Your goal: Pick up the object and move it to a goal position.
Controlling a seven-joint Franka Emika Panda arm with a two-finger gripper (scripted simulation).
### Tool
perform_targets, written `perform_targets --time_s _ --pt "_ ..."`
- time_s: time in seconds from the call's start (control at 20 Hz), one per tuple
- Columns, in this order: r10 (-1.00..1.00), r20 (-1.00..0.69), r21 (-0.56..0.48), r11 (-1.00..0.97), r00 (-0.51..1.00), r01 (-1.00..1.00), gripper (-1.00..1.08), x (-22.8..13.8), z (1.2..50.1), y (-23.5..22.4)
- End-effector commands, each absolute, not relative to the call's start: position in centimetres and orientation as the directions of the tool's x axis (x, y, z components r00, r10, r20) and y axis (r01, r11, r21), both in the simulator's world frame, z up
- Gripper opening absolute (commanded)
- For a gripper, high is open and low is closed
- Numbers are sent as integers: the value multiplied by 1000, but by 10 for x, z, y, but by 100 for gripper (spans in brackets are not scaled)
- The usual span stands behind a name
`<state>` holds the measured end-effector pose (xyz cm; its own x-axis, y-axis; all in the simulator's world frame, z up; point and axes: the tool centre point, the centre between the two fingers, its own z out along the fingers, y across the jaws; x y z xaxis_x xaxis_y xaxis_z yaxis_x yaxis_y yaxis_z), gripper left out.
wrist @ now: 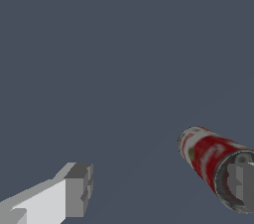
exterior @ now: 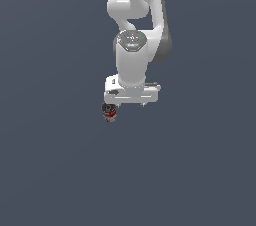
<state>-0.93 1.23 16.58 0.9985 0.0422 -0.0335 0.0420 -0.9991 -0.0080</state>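
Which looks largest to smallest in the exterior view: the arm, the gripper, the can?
1. The arm, by far the largest.
2. The gripper, a wide white block under the wrist.
3. The can, smallest, narrower than the gripper.

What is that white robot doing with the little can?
The white robot arm is hanging above a small red and white can on a plain grey floor. Its gripper is open, with one finger far off to one side and the other right over the can's end. It has not grabbed the can yet.
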Motion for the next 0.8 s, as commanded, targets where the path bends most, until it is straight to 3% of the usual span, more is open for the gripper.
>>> perform_targets --time_s 0.0,0.75 --pt "42 -33 -8 -999 999 42 100 -9 166 12" --pt "38 -33 -33 -999 999 37 100 -11 177 20"
